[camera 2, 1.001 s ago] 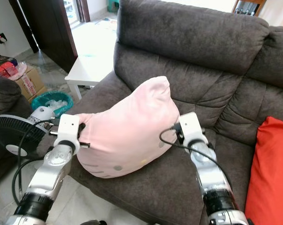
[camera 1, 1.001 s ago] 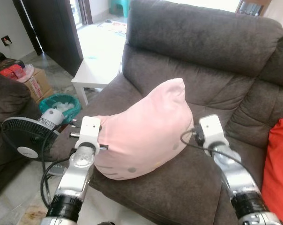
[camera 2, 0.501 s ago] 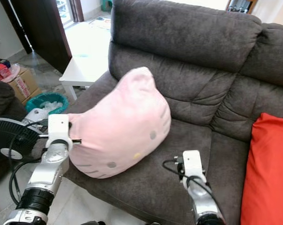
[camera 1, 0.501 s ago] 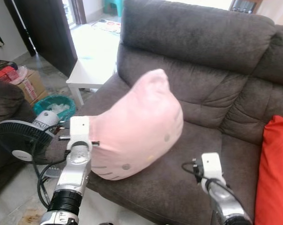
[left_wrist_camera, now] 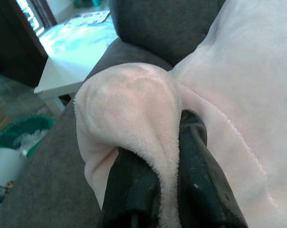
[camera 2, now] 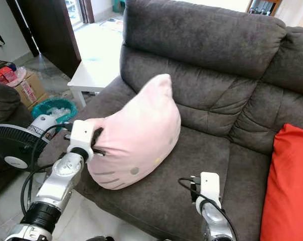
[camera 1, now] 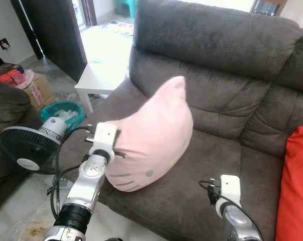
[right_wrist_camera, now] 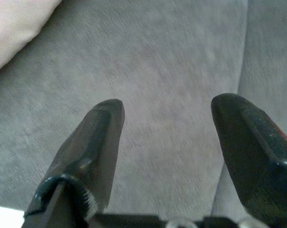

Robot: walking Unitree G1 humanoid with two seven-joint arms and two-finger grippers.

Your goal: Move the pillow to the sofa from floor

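Left eye view shows the pink pillow [camera 1: 151, 138] already up on the seat of the grey sofa [camera 1: 226, 65], standing on its lower edge and leaning toward the backrest, with one pointed ear at the top. The left gripper [left_wrist_camera: 169, 166] is clamped on a soft corner of the pillow: in the left wrist view its two black fingers [left_wrist_camera: 196, 185] pinch a fold of the plush between them, and the rest of the pillow spreads away just beyond the fingertips. The right gripper [right_wrist_camera: 167, 137] hangs low over the bare seat cushion with its fingers spread wide and nothing between them; the pillow's edge lies off to one side of it, apart from both fingers.

Judging from this, the carrying is done, since the pillow rests on the sofa and not on the floor. What seems left is for the left gripper to let go of the corner and draw back, and perhaps to nudge the pillow further from the seat's front edge, which it sits close to.

No brand or writing can be read. The pillow carries small stitched face marks, dots and whisker lines. A cardboard box [camera 1: 38, 90] beyond the left gripper has printing too small to read.
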